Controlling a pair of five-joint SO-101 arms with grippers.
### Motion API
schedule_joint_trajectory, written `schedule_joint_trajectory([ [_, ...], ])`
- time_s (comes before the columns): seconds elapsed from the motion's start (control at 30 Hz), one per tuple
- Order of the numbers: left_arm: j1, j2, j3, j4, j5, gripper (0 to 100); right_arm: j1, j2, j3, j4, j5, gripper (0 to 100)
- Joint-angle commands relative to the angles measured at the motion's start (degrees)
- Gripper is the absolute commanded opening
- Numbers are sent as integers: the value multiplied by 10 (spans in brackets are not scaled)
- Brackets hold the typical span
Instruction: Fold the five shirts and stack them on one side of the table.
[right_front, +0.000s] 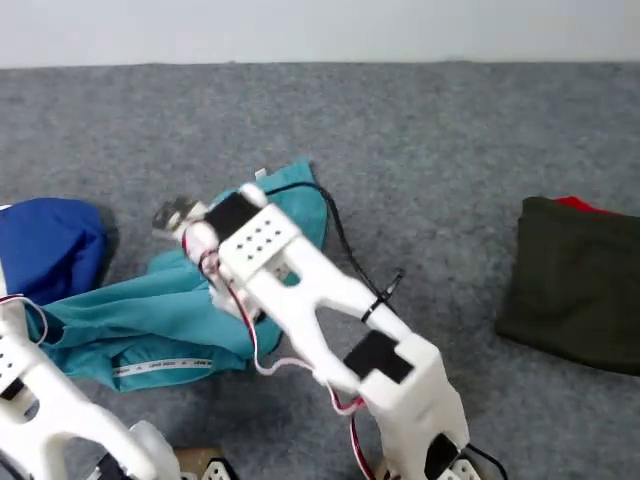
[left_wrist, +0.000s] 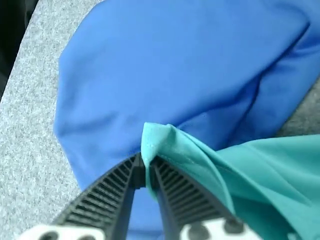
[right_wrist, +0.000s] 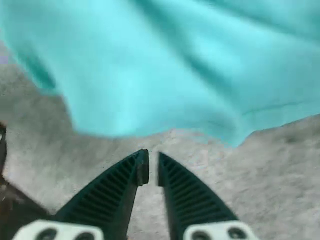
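Observation:
A crumpled teal shirt (right_front: 150, 310) lies left of the table's middle, beside a bunched blue shirt (right_front: 50, 245) at the far left. My left gripper (left_wrist: 145, 172) is shut on a pinched edge of the teal shirt (left_wrist: 260, 165), held just above the blue shirt (left_wrist: 175, 65). The left arm (right_front: 50, 400) stands at the near left corner. My right gripper (right_front: 172, 215) hangs by the near right edge of the teal shirt. In its own view the right gripper (right_wrist: 149, 167) is slightly open with nothing between its fingers, over bare table in front of the teal shirt (right_wrist: 165, 60).
A folded dark shirt (right_front: 575, 285) lies at the right edge on top of a red one (right_front: 580, 205). The grey felt table (right_front: 450, 130) stretches bare across the back and between the teal shirt and that stack. The right arm (right_front: 330, 310) crosses the near middle.

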Motion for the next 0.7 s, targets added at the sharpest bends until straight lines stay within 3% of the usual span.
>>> schedule_joint_trajectory([
  [0.0, -4, -12, -6, -12, -4, 13, -18, -44, 25, 22, -38, 151],
  [0.1, -3, -12, -4, -11, -4, 13, -19, -12, 24, 10, -42, 172],
  [0.33, -2, -12, -4, -11, -3, 13, -20, 75, -21, -127, -9, 68],
  [0.5, -4, -12, -4, -10, -3, 13, -21, 118, -111, -114, -4, 69],
  [0.67, -4, -15, -4, -10, -3, 13, -26, 124, -178, -17, -7, 69],
])
